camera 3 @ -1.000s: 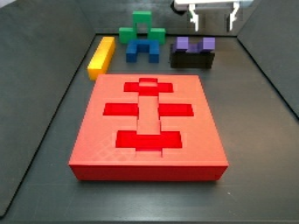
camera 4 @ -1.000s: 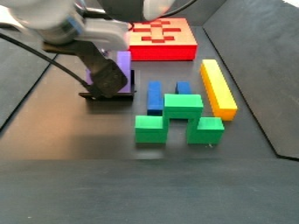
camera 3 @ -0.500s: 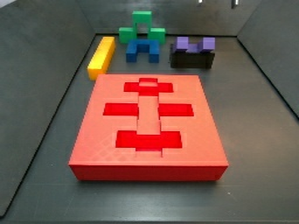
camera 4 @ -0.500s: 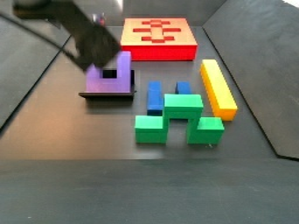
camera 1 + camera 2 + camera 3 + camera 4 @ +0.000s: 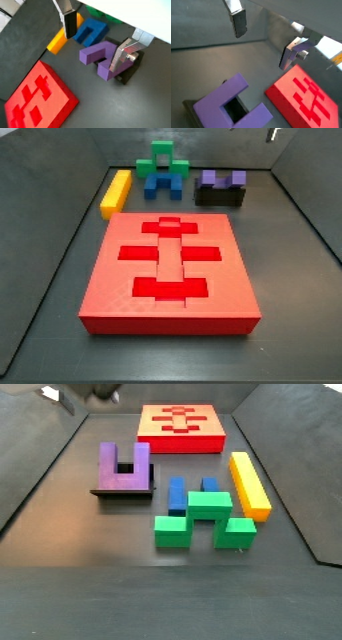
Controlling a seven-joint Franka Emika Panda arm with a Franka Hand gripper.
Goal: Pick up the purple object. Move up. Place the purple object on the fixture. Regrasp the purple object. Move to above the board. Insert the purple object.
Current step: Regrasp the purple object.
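The purple object (image 5: 225,178) lies on the black fixture (image 5: 221,197) at the back right in one side view and at the left in the other, prongs toward the red board. My gripper (image 5: 95,39) hangs open well above it, with nothing between the fingers (image 5: 68,23). In both wrist views the purple object (image 5: 228,100) sits below and apart from the pads. Only a blurred sliver of the gripper (image 5: 94,392) shows at the top edge of a side view. The red board (image 5: 170,268) with its cross-shaped cut-outs lies in front of the fixture (image 5: 123,492).
A blue block (image 5: 177,492), green blocks (image 5: 207,519) and a long yellow bar (image 5: 249,484) lie beside the fixture. The same yellow bar (image 5: 116,192) and the green stack (image 5: 164,166) sit behind the board. Dark walls enclose the floor.
My gripper has risen, leaving the side views almost entirely. The purple object stays on the fixture.
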